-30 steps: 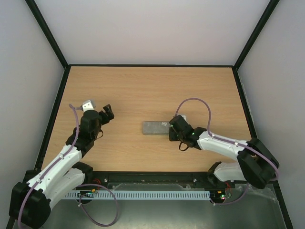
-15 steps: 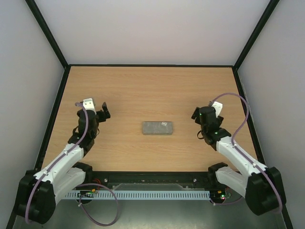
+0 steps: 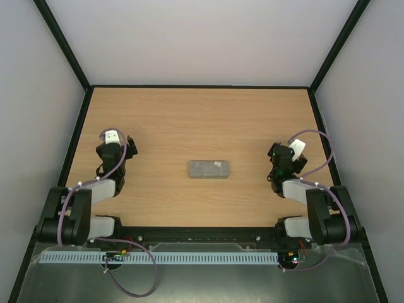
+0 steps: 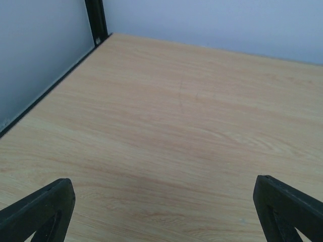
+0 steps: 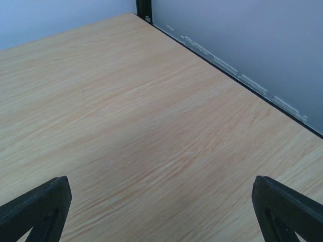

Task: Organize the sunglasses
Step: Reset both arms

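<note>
Only the top view shows the grey case (image 3: 209, 169).

Case (image 3: 209, 169) lies on table (image 3: 202, 120), about centre, long side running left-right. Small tag (image 3: 216, 164) on case top, toward right end.

2 arms folded at near edge: left arm (image 3: 95, 189) left of case, right arm (image 3: 297, 188) right of case, both well apart from it.

At left, left gripper (image 4: 161, 184) above table, far left corner post (image 4: 96, 20) ahead, left wall (image 4: 40, 50) beside.

At right, right gripper (image 5: 161, 184) above table, far right corner post (image 5: 144, 6) ahead, right wall (image 5: 242, 40) beside.

Cable tray (image 3: 189, 257) in front of table, between arm bases.
</note>
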Controlling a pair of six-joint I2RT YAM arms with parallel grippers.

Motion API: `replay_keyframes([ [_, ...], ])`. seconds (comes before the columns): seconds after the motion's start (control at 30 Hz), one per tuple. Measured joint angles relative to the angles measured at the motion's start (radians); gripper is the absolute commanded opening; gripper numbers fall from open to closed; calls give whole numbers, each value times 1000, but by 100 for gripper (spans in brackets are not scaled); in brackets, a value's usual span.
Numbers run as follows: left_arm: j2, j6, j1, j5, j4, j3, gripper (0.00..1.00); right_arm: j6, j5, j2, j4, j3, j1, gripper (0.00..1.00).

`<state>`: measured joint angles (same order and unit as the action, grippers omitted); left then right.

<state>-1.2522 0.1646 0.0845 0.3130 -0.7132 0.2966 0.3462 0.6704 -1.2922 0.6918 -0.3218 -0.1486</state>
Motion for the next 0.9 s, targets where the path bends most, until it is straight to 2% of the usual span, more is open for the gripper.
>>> replay_keyframes([
  [0.23,-193,-15,-55,-51,-105,56,100,-32,18,-126,288,70,26,99],
  [0.33,-240,-29,-64,-60,-183,79,99,-43,9,-148,348,73,29,98],
  [0.5,-254,-46,-66,-72,-276,53,99,-90,-66,-148,455,103,30,99],
  [0.63,-266,-70,-65,-111,-455,-53,100,-133,-152,-156,540,148,30,99],
  [0.73,-271,-66,-65,-81,-490,-100,99,-168,-200,-240,673,182,28,99],
  [0.9,-275,-54,-65,-37,-524,-91,99,-187,-226,-258,666,172,23,99],
])
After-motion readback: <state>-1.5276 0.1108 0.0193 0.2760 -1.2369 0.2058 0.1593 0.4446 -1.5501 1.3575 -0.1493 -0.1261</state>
